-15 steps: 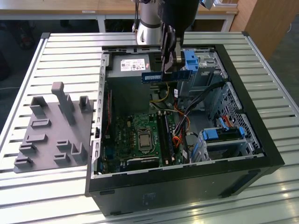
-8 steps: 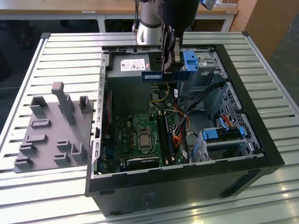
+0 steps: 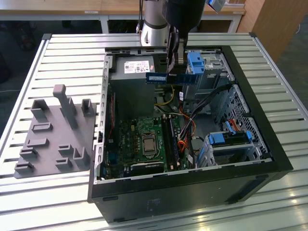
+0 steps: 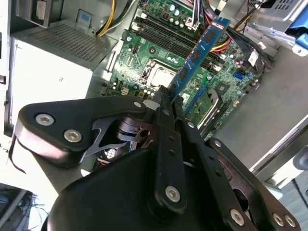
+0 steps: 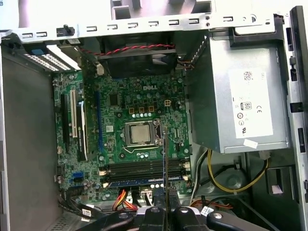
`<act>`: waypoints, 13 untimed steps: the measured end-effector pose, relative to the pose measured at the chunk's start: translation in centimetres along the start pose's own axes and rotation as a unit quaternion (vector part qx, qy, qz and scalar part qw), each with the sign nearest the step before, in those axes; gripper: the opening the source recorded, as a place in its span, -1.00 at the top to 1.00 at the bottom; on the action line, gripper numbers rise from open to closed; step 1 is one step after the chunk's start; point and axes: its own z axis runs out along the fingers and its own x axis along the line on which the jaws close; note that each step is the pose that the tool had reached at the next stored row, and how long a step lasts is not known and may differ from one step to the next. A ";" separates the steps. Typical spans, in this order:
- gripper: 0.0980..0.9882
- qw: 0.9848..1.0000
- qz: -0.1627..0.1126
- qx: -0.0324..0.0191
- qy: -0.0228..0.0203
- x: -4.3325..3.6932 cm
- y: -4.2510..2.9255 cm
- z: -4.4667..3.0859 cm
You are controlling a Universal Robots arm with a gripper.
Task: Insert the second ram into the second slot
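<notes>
- Second ram (image 3: 156,77) first needs its setting: a slatted bench (image 3: 72,53) carries the open computer case (image 3: 272,139), which lies on its side.
- Inside the case, the motherboard (image 5: 139,96) faces up beside the grey power supply (image 5: 240,96).
- The hand (image 4: 168,98) is closed on the second ram. It pinches the stick and holds it level in the air above the power-supply end of the case, well apart from the board.
- The memory slots (image 5: 144,168) (dark, parallel, beside the processor socket) sit under it. One seems to hold a blue stick (image 5: 144,183) already, though that is hard to confirm.
- Progress, as I judge it: the stick is picked up and carried over the case, but it is not yet in a slot.
</notes>
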 end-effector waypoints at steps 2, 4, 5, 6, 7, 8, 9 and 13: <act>0.91 1.000 0.005 0.000 0.000 0.00 0.00 0.00; 0.91 1.000 0.011 0.000 0.000 0.00 0.00 0.00; 0.91 1.000 0.013 0.000 0.000 0.00 0.00 0.00; 0.91 1.000 0.016 0.000 -0.001 0.00 0.00 0.00; 0.91 1.000 0.018 0.000 -0.001 0.00 0.00 0.00; 0.91 1.000 0.021 0.000 -0.001 0.00 0.00 0.00; 0.91 1.000 0.023 0.000 -0.001 0.00 0.00 0.00; 0.91 0.999 0.033 0.001 -0.001 0.00 0.00 0.00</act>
